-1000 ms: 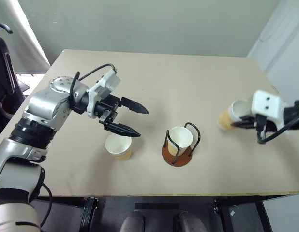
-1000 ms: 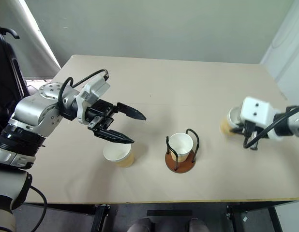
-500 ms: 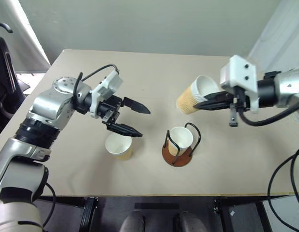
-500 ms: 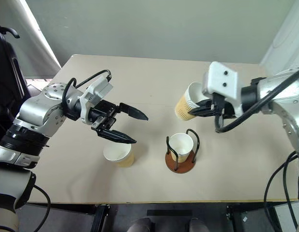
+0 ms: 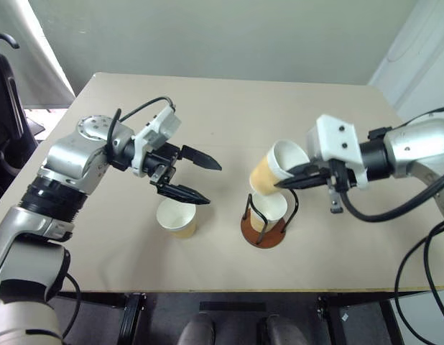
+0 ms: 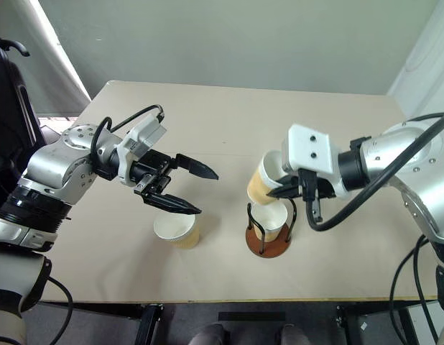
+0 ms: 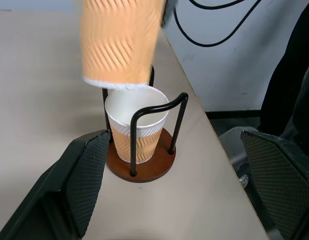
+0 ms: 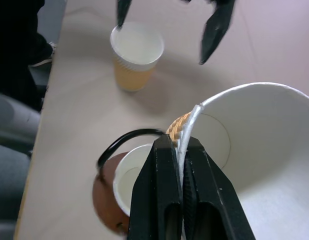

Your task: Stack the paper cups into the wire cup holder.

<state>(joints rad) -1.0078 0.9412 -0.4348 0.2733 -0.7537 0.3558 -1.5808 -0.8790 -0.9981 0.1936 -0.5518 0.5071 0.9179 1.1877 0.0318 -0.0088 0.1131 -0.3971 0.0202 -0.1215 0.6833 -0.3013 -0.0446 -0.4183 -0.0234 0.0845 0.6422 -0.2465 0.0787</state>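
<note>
Hovering left of the wire holder (image 5: 263, 228), the left gripper (image 5: 193, 176) has its fingers spread wide and empty, just above a loose cup (image 5: 176, 216) standing on the table (image 5: 229, 108); that arm has not shifted. One cup (image 7: 136, 124) sits upright inside the holder. The right gripper (image 5: 288, 181) has swung in from well right of the holder, its fingers pinched on the rim of a third cup (image 5: 274, 167), now tilted just above the seated one, probably not yet touching. Nesting looks imminent; the loose cup remains to be stacked.
</note>
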